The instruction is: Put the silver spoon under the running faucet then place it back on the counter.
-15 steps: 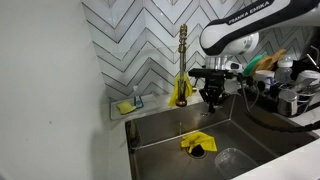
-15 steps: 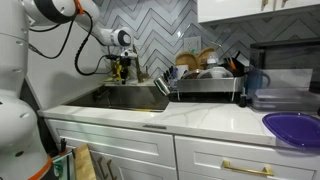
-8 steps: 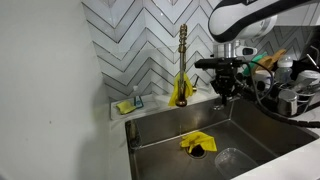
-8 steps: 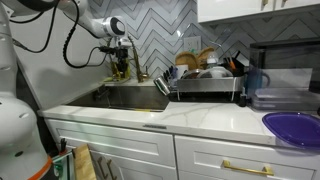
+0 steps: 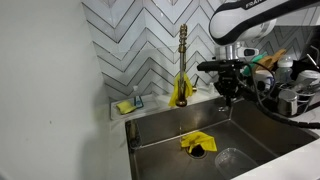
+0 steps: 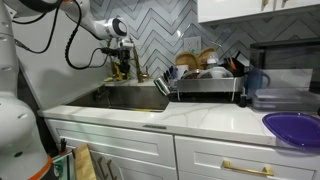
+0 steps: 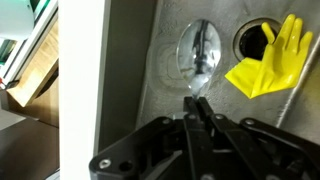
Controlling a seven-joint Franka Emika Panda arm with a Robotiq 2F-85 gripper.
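Note:
My gripper (image 5: 226, 97) hangs over the back of the steel sink, to the right of the tall brass-gold faucet (image 5: 183, 58). In the wrist view its fingers (image 7: 199, 106) are pressed together on the handle of the silver spoon (image 7: 204, 52), whose bowl points down over the basin floor. The gripper also shows in an exterior view (image 6: 121, 63). I cannot make out any water stream. The pale counter (image 6: 200, 118) rims the sink and appears as a white strip in the wrist view (image 7: 85, 90).
A yellow glove (image 5: 197, 143) lies at the drain, also in the wrist view (image 7: 268, 60). A clear round item (image 5: 228, 157) sits on the basin floor. A sponge holder (image 5: 128, 104) stands at the back ledge. A dish rack (image 6: 205, 85) and a purple plastic lid (image 6: 295, 128) are on the counter.
Over the last second my gripper rose and moved away from the faucet, still shut on the spoon. In the last half second it kept moving.

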